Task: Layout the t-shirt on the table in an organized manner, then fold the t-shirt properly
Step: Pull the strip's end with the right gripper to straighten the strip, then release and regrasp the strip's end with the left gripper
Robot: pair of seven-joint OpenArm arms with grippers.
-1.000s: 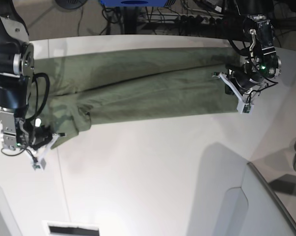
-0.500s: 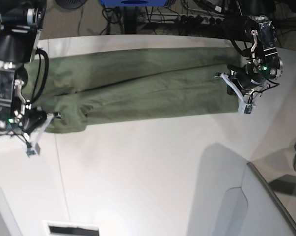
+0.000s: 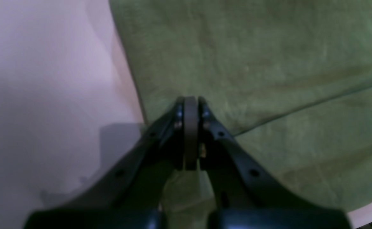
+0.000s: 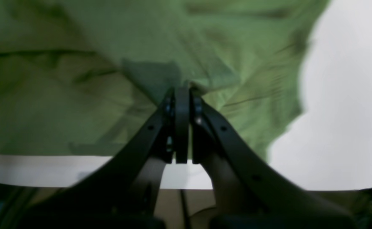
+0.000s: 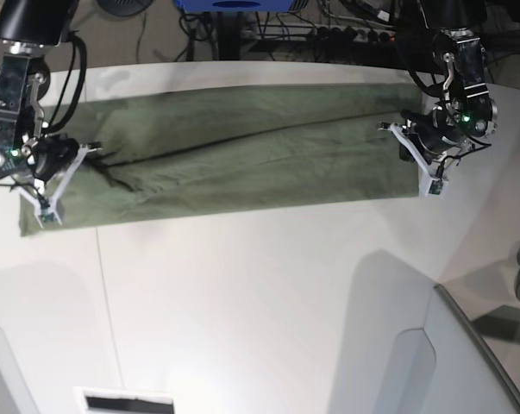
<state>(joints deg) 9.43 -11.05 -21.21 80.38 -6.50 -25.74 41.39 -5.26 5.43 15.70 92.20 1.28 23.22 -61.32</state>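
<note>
The olive-green t-shirt lies as a long, folded band across the far part of the white table. In the base view my right gripper is at the band's left end and my left gripper at its right end. The right wrist view shows the right gripper shut, with t-shirt fabric bunched at its tips. From the left wrist camera, the left gripper is shut on the t-shirt close to its side edge, with cloth passing under the fingers.
A grey-white angled panel rises at the near right. A thin dark seam runs down the table's left part, and a dark slot sits at the near edge. Cables and a blue object lie beyond the far edge.
My right gripper has swung away from the near left toward the far left, drawing the bunched left end of the t-shirt out into a straight band. The left gripper has barely moved.
</note>
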